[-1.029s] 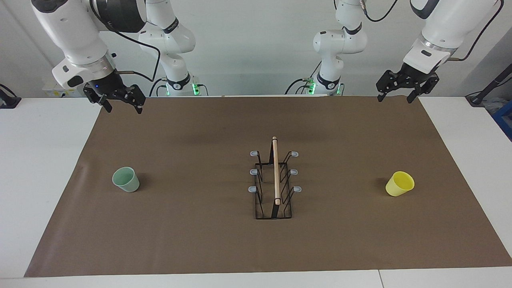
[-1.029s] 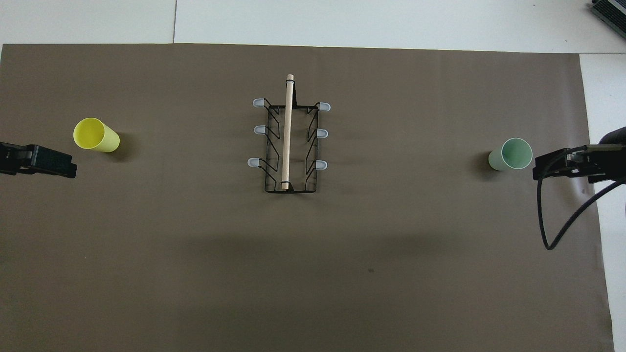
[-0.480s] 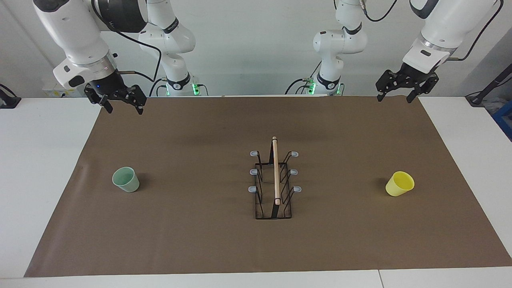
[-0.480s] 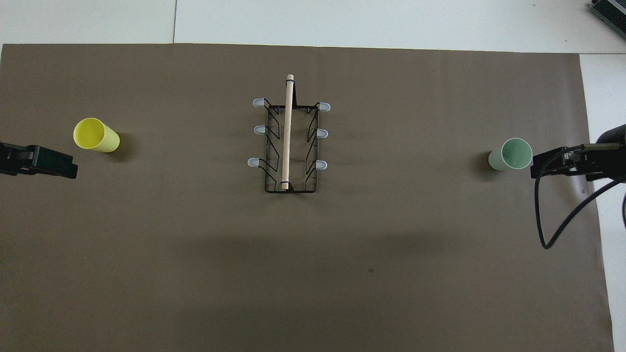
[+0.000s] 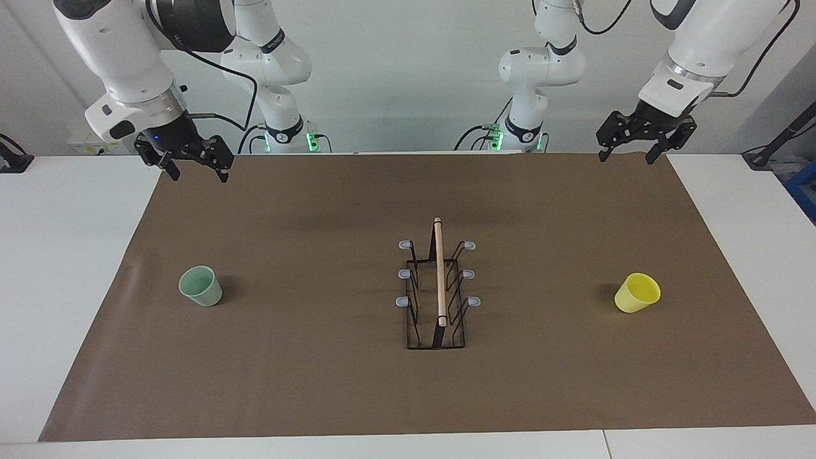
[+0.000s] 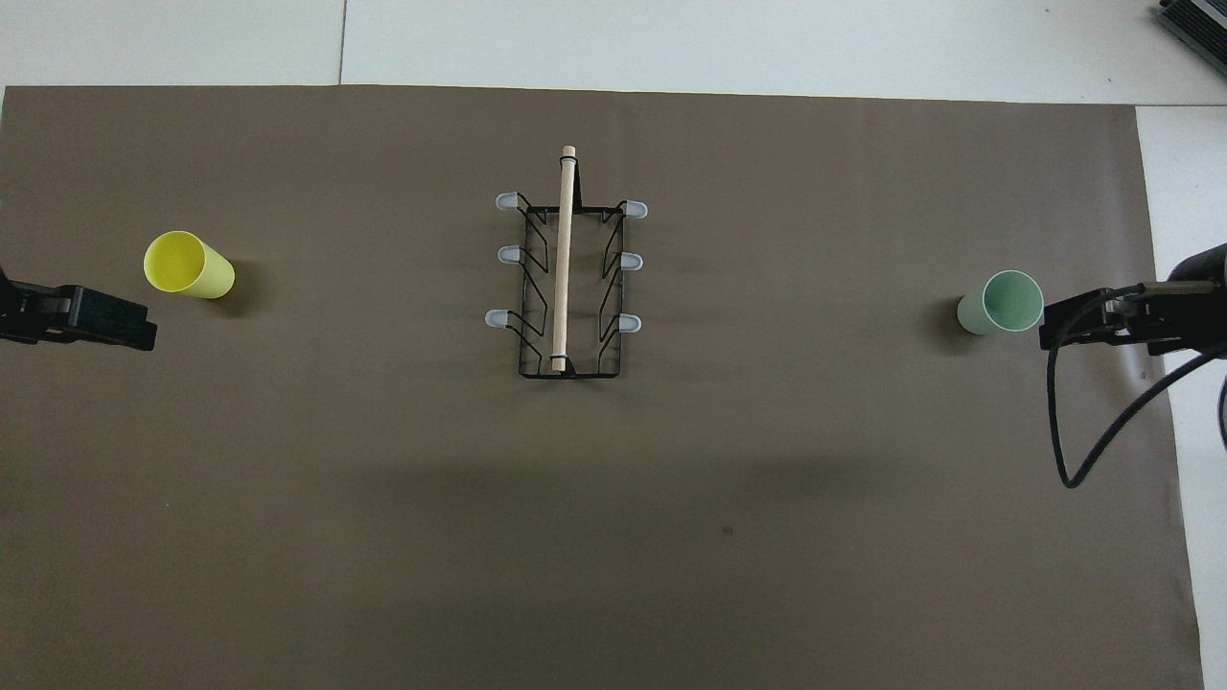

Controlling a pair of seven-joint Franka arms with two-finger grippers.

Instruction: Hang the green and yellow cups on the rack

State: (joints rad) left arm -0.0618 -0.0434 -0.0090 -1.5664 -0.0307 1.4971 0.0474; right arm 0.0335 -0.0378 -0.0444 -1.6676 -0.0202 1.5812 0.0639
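Observation:
The black wire rack [image 5: 438, 288] with a wooden rod on top stands mid-mat; it also shows in the overhead view [image 6: 566, 278]. Its grey-tipped pegs are bare. The mint green cup [image 5: 201, 286] stands upright toward the right arm's end, seen from above too [image 6: 1002, 303]. The yellow cup [image 5: 637, 292] stands upright toward the left arm's end, seen from above too [image 6: 187, 265]. My right gripper [image 5: 196, 171] hangs open and empty, high over the mat's corner; in the overhead view [image 6: 1078, 324] it lies beside the green cup. My left gripper [image 5: 626, 157] hangs open and empty over the other corner, near the yellow cup from above [image 6: 115, 323].
A brown mat [image 5: 319, 382] covers most of the white table [image 5: 64, 287]. A black cable [image 6: 1102, 431] loops down from the right arm's wrist. Nothing else stands on the mat.
The left gripper has shifted only slightly sideways; the right one has stayed still. Cups and rack have not moved.

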